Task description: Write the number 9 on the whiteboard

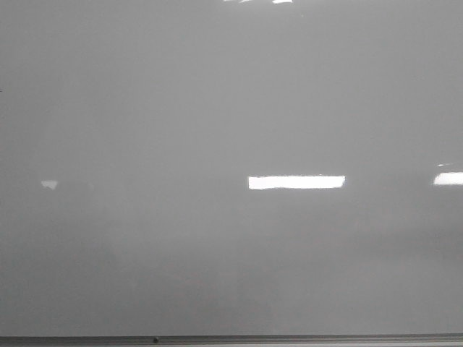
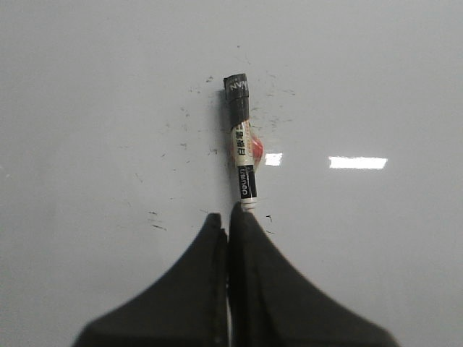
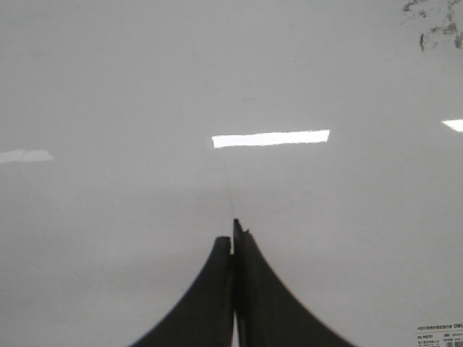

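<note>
Left wrist view: left gripper [image 2: 230,220] closed, empty, marker [image 2: 241,137] out ahead on whiteboard [image 2: 87,108]; light, rigid, slippery barrel, not gripped. Right gripper [image 3: 234,233] closed, empty. No number 9 visible

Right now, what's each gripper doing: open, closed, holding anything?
Left gripper: closed, holding nothing; the marker is on the whiteboard.
Right gripper: closed, holding nothing visible.

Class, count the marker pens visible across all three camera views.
1: the marker is on the whiteboard beyond the left claw. The right claw holds none.
</note>
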